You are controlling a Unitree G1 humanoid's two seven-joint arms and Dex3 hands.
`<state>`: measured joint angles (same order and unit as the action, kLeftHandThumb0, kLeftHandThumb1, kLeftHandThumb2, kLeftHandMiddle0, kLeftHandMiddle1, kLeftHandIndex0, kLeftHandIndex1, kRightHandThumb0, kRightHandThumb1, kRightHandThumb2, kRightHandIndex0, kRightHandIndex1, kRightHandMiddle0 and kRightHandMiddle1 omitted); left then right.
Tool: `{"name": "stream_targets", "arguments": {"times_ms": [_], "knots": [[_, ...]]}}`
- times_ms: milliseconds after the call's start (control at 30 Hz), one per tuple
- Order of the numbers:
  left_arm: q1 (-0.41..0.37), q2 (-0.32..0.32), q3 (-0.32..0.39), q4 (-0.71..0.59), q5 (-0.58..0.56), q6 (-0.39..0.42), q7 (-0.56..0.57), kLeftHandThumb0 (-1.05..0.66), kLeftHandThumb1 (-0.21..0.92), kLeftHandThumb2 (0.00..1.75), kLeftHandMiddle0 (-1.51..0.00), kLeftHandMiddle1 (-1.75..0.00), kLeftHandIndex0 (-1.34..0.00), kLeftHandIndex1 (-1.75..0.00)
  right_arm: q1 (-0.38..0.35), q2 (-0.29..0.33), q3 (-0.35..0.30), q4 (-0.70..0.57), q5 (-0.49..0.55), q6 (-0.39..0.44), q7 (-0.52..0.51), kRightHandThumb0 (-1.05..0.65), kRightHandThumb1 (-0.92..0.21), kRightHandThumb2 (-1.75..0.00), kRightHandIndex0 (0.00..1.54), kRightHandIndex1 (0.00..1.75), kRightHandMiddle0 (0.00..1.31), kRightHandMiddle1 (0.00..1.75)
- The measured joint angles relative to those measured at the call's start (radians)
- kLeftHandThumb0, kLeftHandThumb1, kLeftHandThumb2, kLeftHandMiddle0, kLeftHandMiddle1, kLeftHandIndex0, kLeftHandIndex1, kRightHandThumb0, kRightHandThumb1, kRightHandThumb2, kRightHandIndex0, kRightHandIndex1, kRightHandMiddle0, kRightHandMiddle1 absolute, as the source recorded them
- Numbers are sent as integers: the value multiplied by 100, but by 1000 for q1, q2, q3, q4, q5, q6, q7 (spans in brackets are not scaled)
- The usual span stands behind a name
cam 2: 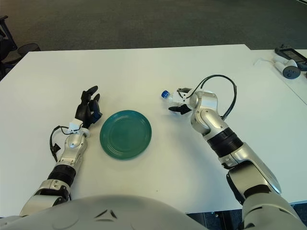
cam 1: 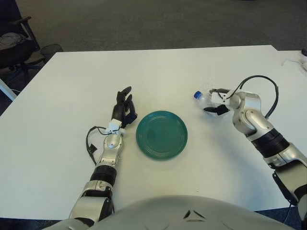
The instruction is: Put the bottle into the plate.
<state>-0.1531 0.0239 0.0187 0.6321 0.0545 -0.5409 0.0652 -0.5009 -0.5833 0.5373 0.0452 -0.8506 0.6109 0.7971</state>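
Left eye view: bottle not gripped, plate waiting.
Left hand (cam 1: 123, 108) lay slack-fingered just left of the green plate (cam 1: 161, 134). Far right of it, the right hand (cam 1: 217, 100) was open around the clear, blue-capped bottle (cam 1: 205, 97) on the table (cam 1: 72, 86); its slick body could slip loose during lifting.

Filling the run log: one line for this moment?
right hand: open around bottle | plate: empty | left hand: left of plate
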Motion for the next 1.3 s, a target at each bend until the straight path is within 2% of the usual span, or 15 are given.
{"name": "stream_targets", "arguments": {"times_ms": [167,300,700,1300], "knots": [[0,-2,0,0,1,4,4,-87,92,95,-39,-1,0,-80,45,37,12,72,1,-32,-85,-105,-92,-63,0,0,0,0],[1,-4,1,0,4,9,6,-86,92,95,-39,-1,0,-80,49,47,4,99,4,-61,-133,-105,-92,-64,0,0,0,0],[2,-8,1,-3,6,9,18,-86,92,94,-39,-1,0,-80,51,47,-4,113,6,-113,-141,-105,-92,-64,0,0,0,0],[4,-11,1,-4,6,5,21,-86,92,94,-40,-1,0,-83,43,63,-18,196,12,-175,-213,-105,-92,-65,0,0,0,0]]}}
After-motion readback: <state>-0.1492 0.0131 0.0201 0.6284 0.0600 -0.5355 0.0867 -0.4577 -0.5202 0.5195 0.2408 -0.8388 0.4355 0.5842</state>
